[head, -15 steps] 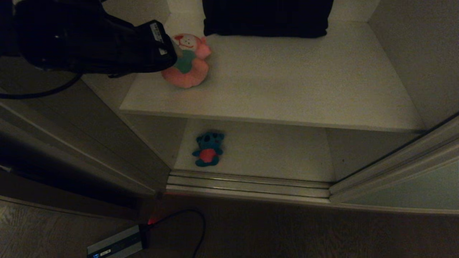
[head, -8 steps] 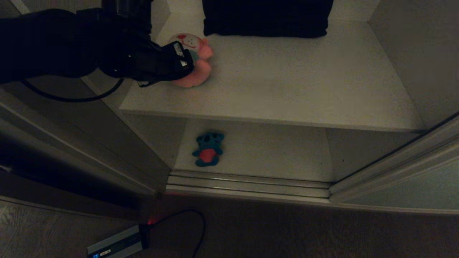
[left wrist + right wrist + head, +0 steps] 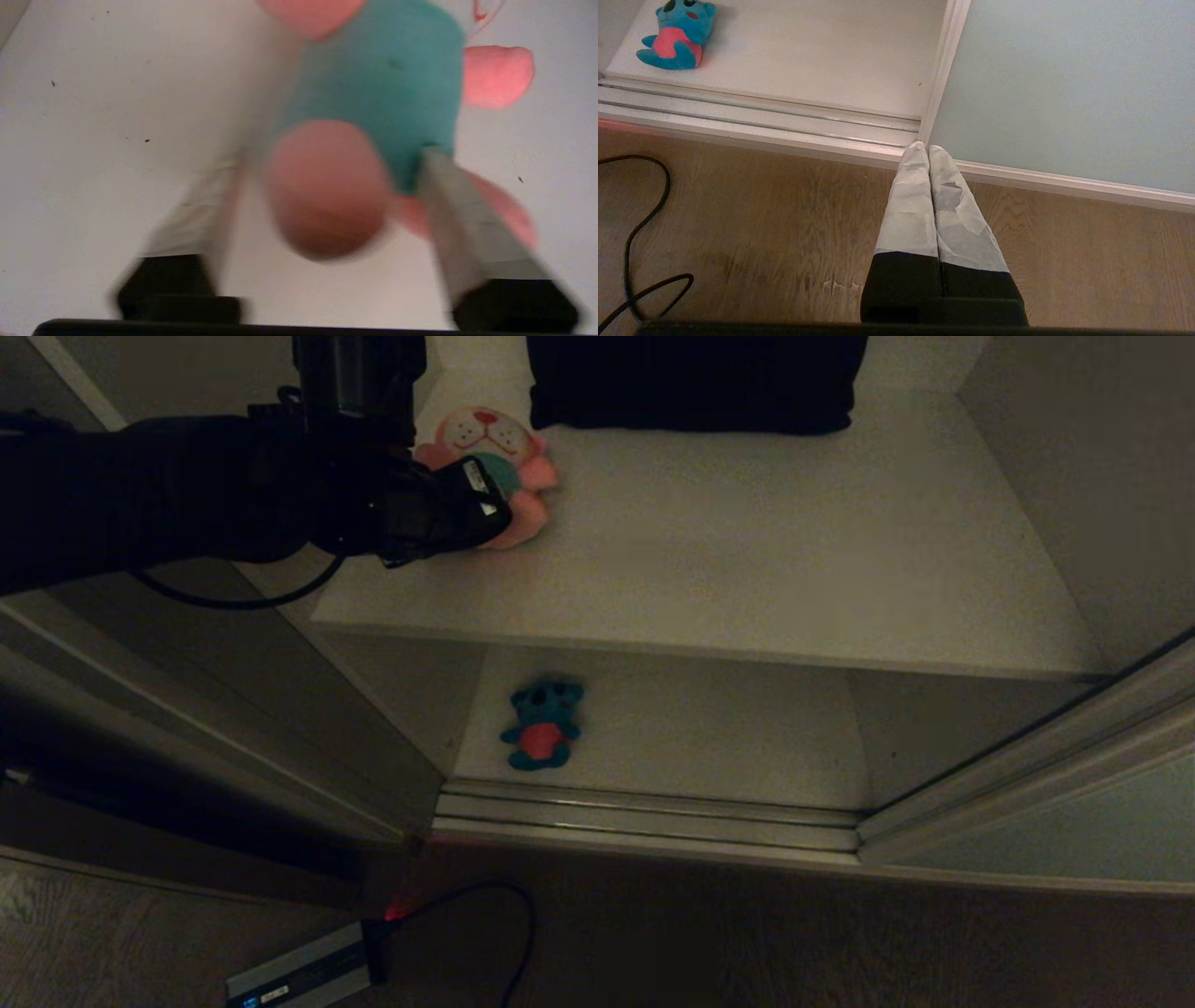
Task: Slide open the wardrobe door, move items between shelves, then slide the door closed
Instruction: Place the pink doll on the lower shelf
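left gripper (image 3: 327, 200): open, fingers straddling the pink toy's (image 3: 499, 467) leg (not clamped yet)
risk: closing on one leg, toy could slip
right gripper (image 3: 928, 151): closed, parked

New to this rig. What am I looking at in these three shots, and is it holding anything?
It is a two-armed wheeled robot at an open wardrobe. One picture comes from its head camera, the other two from cameras behind each wrist's jaws. The left gripper has its jaws spread around the pink plush toy with the teal body on the upper off-white shelf, not yet clamped. The teal-blue plush toy with the red belly lies on the lower shelf. The right gripper hangs shut over the wooden floor, beside the pale grey-green sliding door.
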`<state>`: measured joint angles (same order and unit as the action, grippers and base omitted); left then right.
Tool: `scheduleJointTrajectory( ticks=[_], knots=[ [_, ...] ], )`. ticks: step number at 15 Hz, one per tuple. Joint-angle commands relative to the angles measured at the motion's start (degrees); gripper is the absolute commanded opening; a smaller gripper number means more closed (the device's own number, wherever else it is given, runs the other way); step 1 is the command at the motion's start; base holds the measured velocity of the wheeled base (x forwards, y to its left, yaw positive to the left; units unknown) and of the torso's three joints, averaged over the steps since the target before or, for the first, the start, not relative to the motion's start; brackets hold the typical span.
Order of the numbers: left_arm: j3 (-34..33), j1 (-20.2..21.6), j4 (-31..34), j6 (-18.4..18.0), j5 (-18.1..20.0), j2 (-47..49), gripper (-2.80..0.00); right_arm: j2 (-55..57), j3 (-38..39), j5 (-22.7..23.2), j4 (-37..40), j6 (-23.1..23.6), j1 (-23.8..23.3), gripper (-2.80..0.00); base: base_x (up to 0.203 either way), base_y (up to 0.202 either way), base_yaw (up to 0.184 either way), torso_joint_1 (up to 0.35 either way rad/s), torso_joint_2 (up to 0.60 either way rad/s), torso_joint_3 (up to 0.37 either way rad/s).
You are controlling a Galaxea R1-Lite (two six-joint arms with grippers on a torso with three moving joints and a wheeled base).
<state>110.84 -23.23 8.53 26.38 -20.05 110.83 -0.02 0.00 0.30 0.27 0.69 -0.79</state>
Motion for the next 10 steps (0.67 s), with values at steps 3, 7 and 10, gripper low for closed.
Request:
scheduleJointTrajectory(
  ticks=[3,7,10],
  knots=[
    [-0.01,0.02,0.34,-0.28,0.8,-1.94,-2.8,0.11,0.26,0.05,0.0,0.02,0.0,-2.8,0.0,0.0,0.0,0.0,0.0,0.0],
    [-0.17,-0.44,0.91,-1.33,1.07,-3.39,-2.8,0.02,0.22,0.05,0.0,0.02,0.0,-2.8,0.0,0.0,0.0,0.0,0.0,0.0],
    [-0.18,-3.46,1.22,-2.49,0.86,-6.49,-2.8,0.11,0.18,0.05,0.0,0.02,0.0,-2.8,0.0,0.0,0.0,0.0,0.0,0.0]
  ],
)
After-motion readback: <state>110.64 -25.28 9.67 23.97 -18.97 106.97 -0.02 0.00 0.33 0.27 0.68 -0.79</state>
